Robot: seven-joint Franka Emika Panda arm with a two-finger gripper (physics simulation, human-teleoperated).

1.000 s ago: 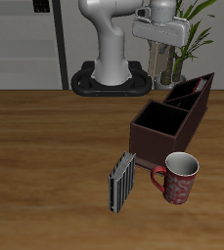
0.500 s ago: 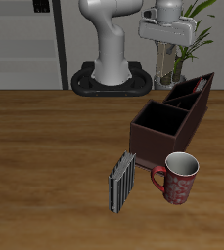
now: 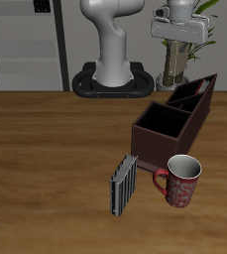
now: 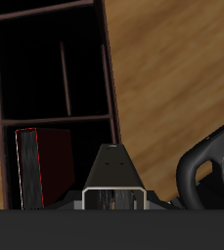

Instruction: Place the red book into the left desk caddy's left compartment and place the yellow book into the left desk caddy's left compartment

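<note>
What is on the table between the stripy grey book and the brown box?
Only the red patterned mug partly sits there. It stands beside the yellow book, just in front of the left desk caddy. The exterior view shows this.

The dark red book [image 3: 188, 93] stands on edge inside the dark brown caddy [image 3: 174, 127], in the narrow end section [image 4: 55, 166] by the tall slanted wall; from above, its pale page edge [image 4: 27, 168] shows along one side. The thin grey striped book [image 3: 123, 183] stands upright, slightly tilted, on the table near the front edge, apart from the caddy.
</note>
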